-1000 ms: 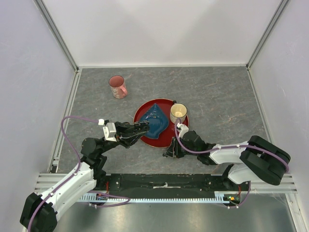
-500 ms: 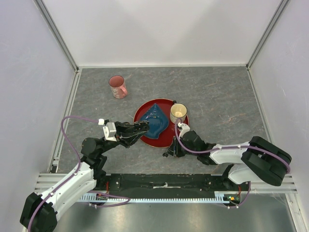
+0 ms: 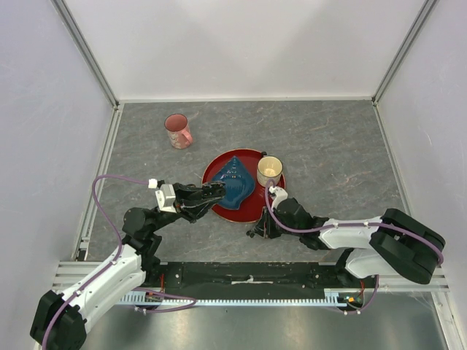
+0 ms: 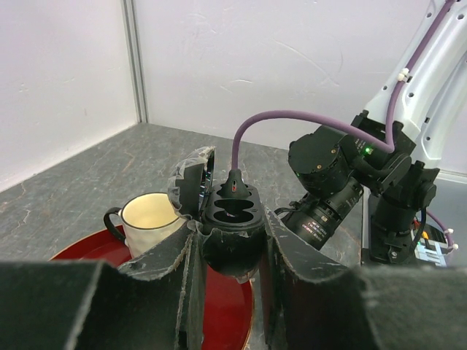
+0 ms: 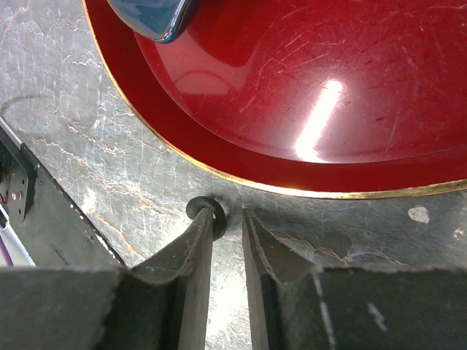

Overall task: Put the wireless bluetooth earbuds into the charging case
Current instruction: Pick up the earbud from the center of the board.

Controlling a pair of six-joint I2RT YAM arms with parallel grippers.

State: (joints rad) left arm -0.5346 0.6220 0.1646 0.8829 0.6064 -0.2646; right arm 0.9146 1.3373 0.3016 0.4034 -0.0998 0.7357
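On a grey, stone-patterned table (image 3: pixel 328 146), closed in by plain white walls (image 3: pixel 255 44) and edged with metal rails (image 3: pixel 102 168), a red plate (image 3: pixel 252 210) lies near the middle. It carries a blue dish (image 3: pixel 235 182) on its left half and a cream cup (image 3: pixel 269 170) at its far right rim. A pink mug (image 3: pixel 177 131) stands apart at far left.

Left arm: it rises from the near left corner, bends at the elbow and reaches right. The left gripper (image 3: pixel 215 193) is held level over the plate's left rim, beside the blue dish. Its fingers (image 4: pixel 168 262) are clamped on the black case (image 4: pixel 232 219), which sits upright with the lid (image 4: pixel 191 182) swung open to the left and two sockets facing up. Both sockets look empty.

Right arm: it lies low, stretched left from the near right corner, wrist close to the table. The right gripper (image 3: pixel 257 230) points down at the table just outside the plate's near rim. Its fingers (image 5: pixel 193 255) stand a narrow gap apart with bare table between them. One earbud (image 5: pixel 195 208), a small curled black piece, lies on the table touching the tip of the left-hand finger in the wrist view, mostly outside the gap.
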